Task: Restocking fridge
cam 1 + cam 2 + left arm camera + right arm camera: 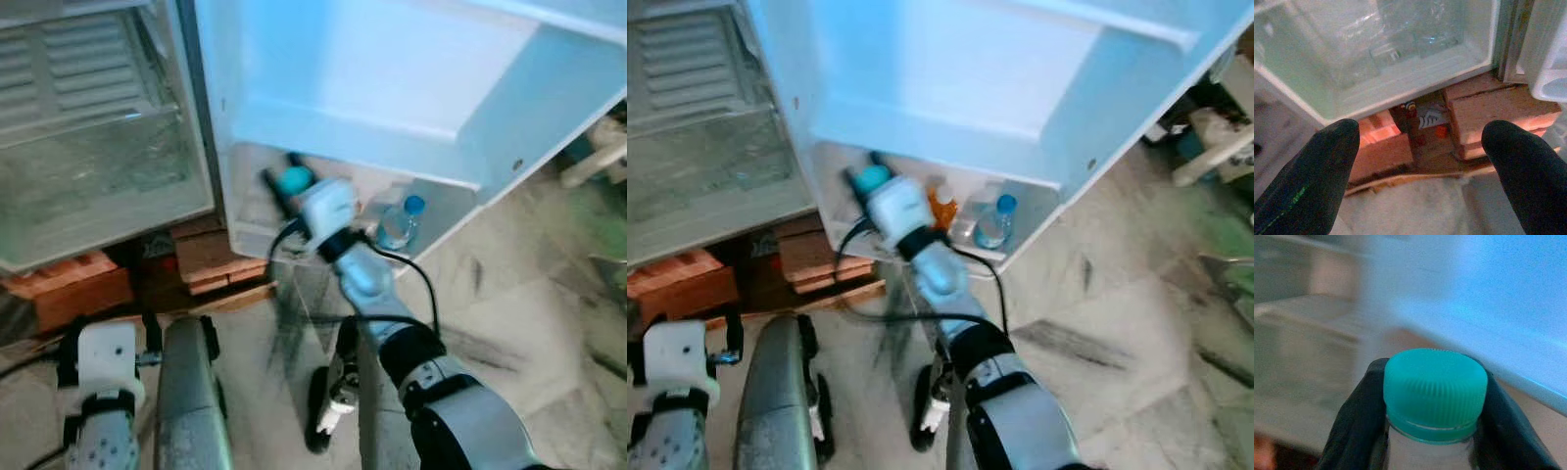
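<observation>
Two black fingers of my right gripper [1432, 440] clamp the teal-capped bottle [1434, 394] at the fridge door's bottom shelf [921, 257], beside a blue-capped water bottle [995, 221]. My left gripper [1420, 166] hangs spread wide above bricks [1488, 115].

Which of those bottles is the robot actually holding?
The teal-capped bottle, clamped in the right gripper. The blue-capped bottle and orange bottle stand free on the door shelf.

My two head eyes look forward and down, sharing the white open fridge door [392, 88] at 12 o'clock. My left wrist camera faces the red bricks [1484, 110] nearby; my right wrist camera sits tight behind a ribbed teal bottle cap [1435, 391].
</observation>
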Robot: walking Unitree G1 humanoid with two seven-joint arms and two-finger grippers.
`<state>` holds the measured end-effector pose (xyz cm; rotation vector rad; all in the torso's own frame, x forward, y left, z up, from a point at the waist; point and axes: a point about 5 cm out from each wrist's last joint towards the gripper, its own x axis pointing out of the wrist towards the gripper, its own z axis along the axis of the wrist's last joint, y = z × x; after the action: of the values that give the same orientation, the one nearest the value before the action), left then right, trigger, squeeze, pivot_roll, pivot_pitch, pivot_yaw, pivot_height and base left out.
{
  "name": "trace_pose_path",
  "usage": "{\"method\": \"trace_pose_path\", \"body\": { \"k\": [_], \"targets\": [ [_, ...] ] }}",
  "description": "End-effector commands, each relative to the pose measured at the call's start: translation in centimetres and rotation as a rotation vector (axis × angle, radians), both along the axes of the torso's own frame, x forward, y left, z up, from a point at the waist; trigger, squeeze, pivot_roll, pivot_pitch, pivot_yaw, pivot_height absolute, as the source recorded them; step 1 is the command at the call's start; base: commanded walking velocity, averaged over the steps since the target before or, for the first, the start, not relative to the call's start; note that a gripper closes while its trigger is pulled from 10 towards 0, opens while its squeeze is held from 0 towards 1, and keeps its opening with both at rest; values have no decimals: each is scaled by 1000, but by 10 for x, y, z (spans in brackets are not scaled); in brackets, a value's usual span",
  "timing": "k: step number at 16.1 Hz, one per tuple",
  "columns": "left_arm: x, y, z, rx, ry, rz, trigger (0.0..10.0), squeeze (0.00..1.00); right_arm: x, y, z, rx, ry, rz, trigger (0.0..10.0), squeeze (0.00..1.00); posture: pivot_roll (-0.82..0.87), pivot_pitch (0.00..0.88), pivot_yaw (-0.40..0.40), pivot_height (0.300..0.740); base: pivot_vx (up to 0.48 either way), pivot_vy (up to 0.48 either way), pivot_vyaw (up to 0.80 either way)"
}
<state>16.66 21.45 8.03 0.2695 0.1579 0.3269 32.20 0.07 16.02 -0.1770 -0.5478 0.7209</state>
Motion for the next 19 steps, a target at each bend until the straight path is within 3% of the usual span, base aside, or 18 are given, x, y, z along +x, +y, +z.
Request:
{"method": "trace_pose_path", "body": {
  "k": [1,5,8,10,13,15,16,19],
  "targets": [
    [-13,0,-6,-15,43,30,10000,0,-12,23,6,-22,-75,98,10000,0,414,319,-175,563,0,0,0],
    [-24,-3,-3,-39,66,35,10000,0,-27,39,8,-57,-182,169,10000,0,452,356,-198,563,0,0,0],
    [-26,-3,1,-29,57,16,10000,0,-55,44,-1,-162,-413,290,10000,0,456,372,-190,563,0,0,0],
    [-27,-1,2,-28,55,13,10000,0,-60,53,7,-198,-535,327,10000,0,458,386,-193,563,0,0,0],
    [-27,-4,3,-15,54,8,10000,0,-50,53,-2,-343,-615,259,10000,0,463,391,-194,563,0,0,0],
    [-28,-4,5,-14,54,4,10000,0,-35,40,-33,-597,-675,169,10000,0,471,402,-187,563,0,0,0],
    [-29,-5,5,-13,56,-4,10000,0,-30,32,-41,-673,-688,144,10000,0,472,407,-185,563,0,0,0],
    [-31,-8,5,-16,62,-14,10000,0,-18,19,-52,-768,-616,54,10000,0,468,425,-183,563,0,0,0]
  ]
}}
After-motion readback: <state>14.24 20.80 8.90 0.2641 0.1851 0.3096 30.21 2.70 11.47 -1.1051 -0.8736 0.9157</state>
